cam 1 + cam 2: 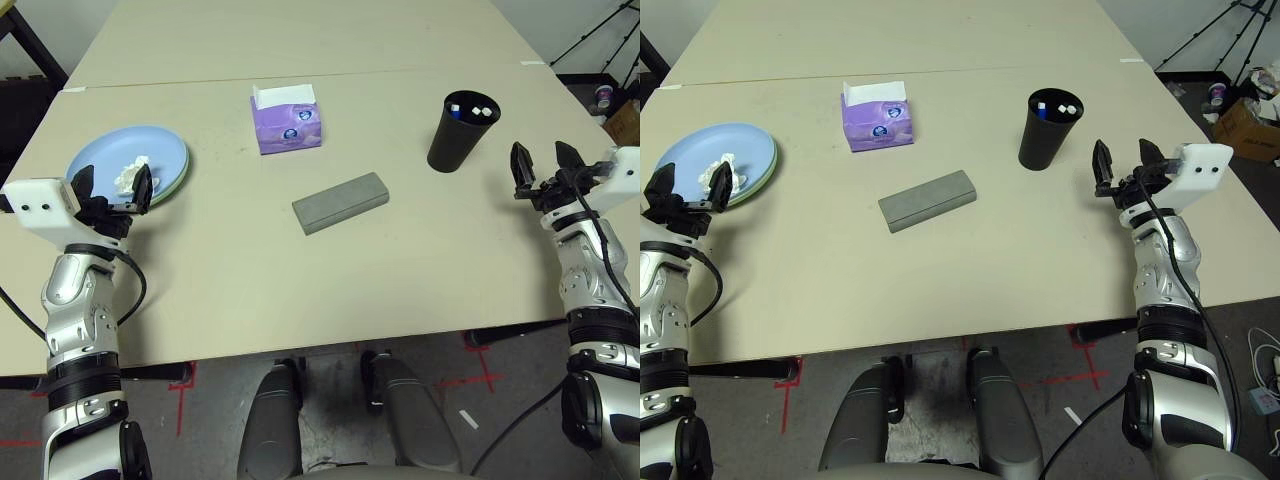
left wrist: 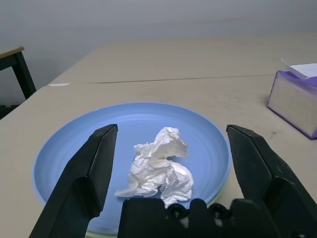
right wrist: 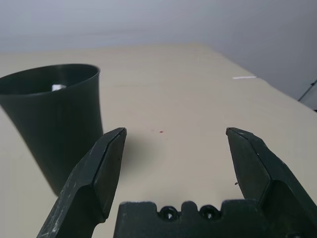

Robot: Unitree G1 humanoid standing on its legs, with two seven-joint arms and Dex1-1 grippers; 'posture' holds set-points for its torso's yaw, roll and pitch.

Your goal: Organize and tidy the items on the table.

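On round blue plate [image 2: 124, 119], crumpled white tissue [image 2: 161, 168]; left hand [image 2: 172, 131], right hand [image 3: 176, 131] spread, empty.

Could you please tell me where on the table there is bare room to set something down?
Bare stretches lie between the grey glasses case and the near table edge, and between that case and the black tapered cup. It is crowded at the left, where the left gripper hovers by the stacked plates with crumpled tissue.

Likely lab: tripod [image 1: 1240, 35], floor tape marks [image 1: 787, 395], cables [image 1: 1262, 358].
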